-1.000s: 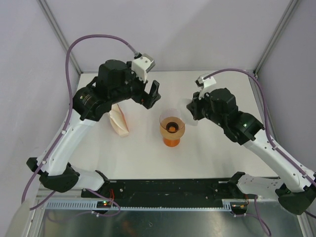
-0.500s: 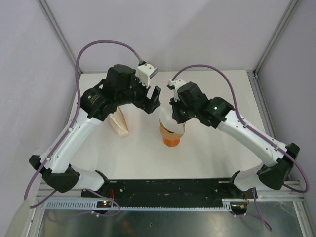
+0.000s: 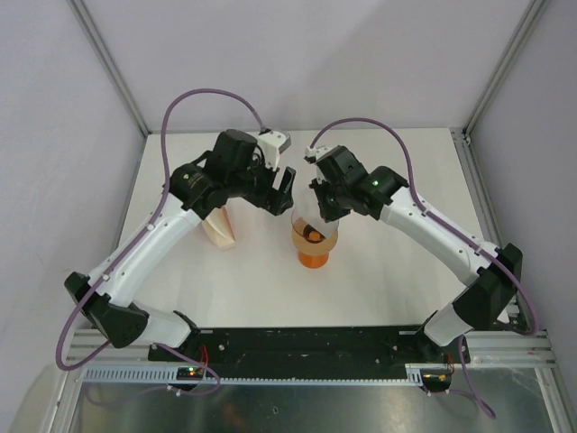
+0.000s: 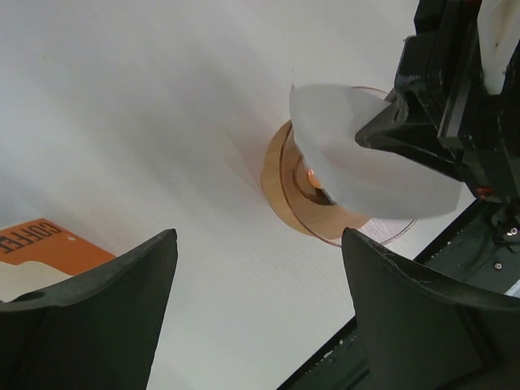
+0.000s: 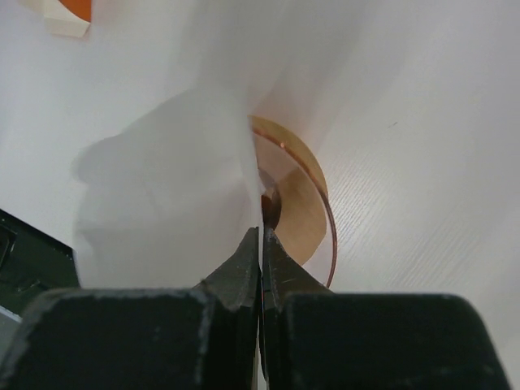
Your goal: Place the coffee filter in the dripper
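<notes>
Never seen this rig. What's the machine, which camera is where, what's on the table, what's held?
It is two robot arms bolted at the table's near edge, the left arm and the right arm. Each ends in two-finger jaws. The overhead view looks down from above and behind them. The other two views come from a camera on each wrist, so each shows its own jaws at the bottom. On the white table stand an orange dripper and, to its left, a cream stack of folded filters. The right jaws are shut on a single white coffee filter and hold it over the dripper's mouth. I cannot tell whether it is seated. The left jaws are open and empty, close beside the dripper.
</notes>
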Controlling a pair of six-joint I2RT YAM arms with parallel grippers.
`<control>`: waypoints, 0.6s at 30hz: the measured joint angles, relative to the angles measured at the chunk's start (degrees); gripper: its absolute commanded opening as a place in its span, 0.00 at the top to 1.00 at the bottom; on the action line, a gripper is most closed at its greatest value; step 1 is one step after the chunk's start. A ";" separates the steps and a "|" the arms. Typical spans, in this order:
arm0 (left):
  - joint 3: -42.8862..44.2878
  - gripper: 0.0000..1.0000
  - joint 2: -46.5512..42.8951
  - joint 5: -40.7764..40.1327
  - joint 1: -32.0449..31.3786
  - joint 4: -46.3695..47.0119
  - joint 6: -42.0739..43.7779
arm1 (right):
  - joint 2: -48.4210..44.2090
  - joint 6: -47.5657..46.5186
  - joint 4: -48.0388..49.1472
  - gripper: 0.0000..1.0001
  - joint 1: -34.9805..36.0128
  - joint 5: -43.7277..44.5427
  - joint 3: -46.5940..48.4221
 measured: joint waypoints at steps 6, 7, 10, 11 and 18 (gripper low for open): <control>-3.15 0.18 1.14 1.84 0.07 1.77 -2.91 | 2.34 -0.87 0.15 1.00 -0.68 -0.81 0.07; -3.37 0.19 1.33 2.05 0.07 2.32 -3.30 | 2.54 -0.98 0.26 1.00 -0.68 -1.11 0.07; -4.33 0.21 1.92 2.56 0.07 3.78 -4.44 | 2.80 -1.09 0.66 1.00 -0.70 -1.90 0.07; -4.87 0.22 2.12 2.64 0.07 4.24 -4.92 | 2.82 -1.09 0.79 1.00 -0.68 -2.01 0.07; -7.04 0.45 3.58 3.02 0.07 6.43 -6.49 | 2.84 -1.22 2.21 0.96 -0.57 -2.60 -0.07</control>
